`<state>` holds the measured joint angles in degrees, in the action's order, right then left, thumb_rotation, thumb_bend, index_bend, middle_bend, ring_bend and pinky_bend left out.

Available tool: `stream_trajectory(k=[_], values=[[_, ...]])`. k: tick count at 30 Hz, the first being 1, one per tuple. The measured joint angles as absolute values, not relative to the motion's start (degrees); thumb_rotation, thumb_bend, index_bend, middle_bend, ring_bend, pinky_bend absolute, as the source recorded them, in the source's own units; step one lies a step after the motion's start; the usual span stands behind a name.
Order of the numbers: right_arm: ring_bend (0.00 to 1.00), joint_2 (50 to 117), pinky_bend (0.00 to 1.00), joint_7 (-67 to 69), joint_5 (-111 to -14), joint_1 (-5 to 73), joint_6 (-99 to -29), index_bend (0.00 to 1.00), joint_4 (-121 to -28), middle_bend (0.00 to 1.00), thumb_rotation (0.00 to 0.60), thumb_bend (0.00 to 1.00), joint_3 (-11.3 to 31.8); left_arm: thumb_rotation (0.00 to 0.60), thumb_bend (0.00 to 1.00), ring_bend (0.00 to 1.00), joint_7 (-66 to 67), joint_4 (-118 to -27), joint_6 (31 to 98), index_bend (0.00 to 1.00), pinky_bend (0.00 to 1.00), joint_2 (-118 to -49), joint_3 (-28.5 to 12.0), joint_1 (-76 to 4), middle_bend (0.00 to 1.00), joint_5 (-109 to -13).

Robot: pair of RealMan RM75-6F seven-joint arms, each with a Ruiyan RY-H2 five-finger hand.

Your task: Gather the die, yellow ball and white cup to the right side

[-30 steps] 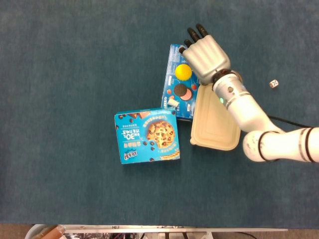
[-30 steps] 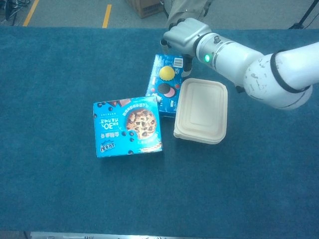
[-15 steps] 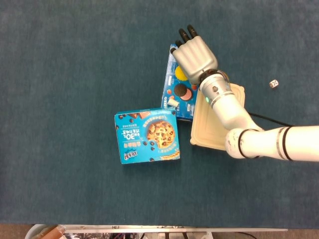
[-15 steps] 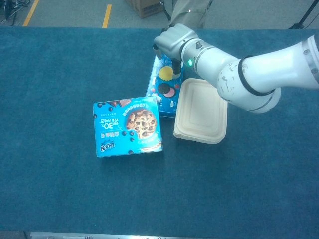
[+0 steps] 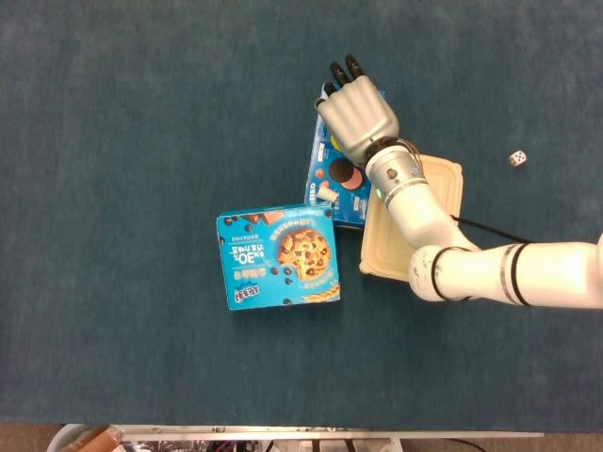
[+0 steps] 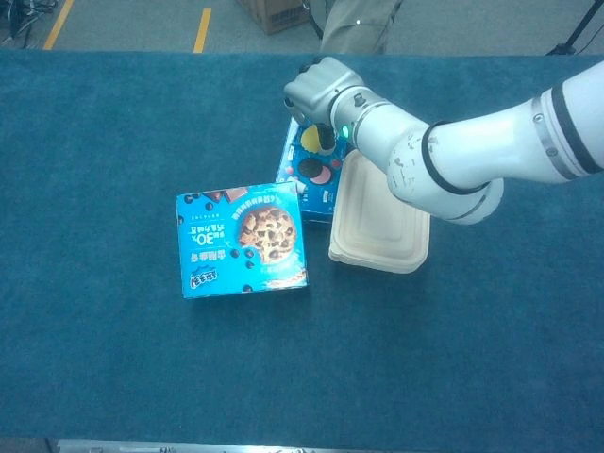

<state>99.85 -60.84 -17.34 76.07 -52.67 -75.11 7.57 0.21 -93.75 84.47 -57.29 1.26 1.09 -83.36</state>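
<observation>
Fingers curled downward, the robot's silver right hand (image 5: 356,115) arches directly over the small yellow ball (image 6: 312,140) atop the blue Oreo biscuit box (image 6: 304,184), apparently not yet gripping it.

Matt blue cloth table (image 5: 113,141); glossy printed cardboard cookie box (image 5: 277,256) (sheen faint); matt pulp clamshell tray (image 6: 382,226).

Blues, cream and a spot of yellow

Dark teal counter (image 5: 141,113); bright blue cookie box (image 5: 279,257) with brown cookie print; cream clamshell container (image 5: 443,184); yellow ball (image 6: 312,139); silver-grey hand (image 5: 356,115), black fingertips; white, dark-dotted die (image 5: 516,158).
</observation>
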Motion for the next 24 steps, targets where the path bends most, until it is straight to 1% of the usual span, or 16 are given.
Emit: stream_trajectory(k=[5, 13, 18, 24], values=[[0.05, 100.3, 0.06, -61.6, -17.1, 76.2, -52.9, 0.41, -74.7, 0.28, 0.6, 0.17, 7.5, 0.518, 0.29, 0.33, -0.1, -93.5, 84.6, 0.36, 0.22, -57.3, 1.3, 1.3, 0.4, -83.3], [0.05, 100.4, 0.06, -62.4, -16.7, 76.0, -53.2, 0.44, -74.7, 0.29, 0.6, 0.2, 7.4, 0.517, 0.29, 0.33, -0.4, -93.2, 84.6, 0.36, 0.22, -57.4, 1.2, 1.3, 0.4, -83.4], [0.05, 100.5, 0.06, -62.4, -16.8, 75.9, -53.2, 0.47, -74.6, 0.3, 0.6, 0.25, 7.4, 0.519, 0.29, 0.33, -0.4, -93.2, 84.5, 0.36, 0.22, -57.5, 1.2, 1.3, 0.4, -83.5], [0.05, 100.2, 0.06, -62.3, -17.1, 75.4, -53.3, 0.48, -74.6, 0.3, 0.6, 0.25, 7.5, 0.518, 0.29, 0.33, -0.4, -93.1, 84.6, 0.36, 0.22, -57.4, 1.2, 1.4, 0.4, -83.4]])
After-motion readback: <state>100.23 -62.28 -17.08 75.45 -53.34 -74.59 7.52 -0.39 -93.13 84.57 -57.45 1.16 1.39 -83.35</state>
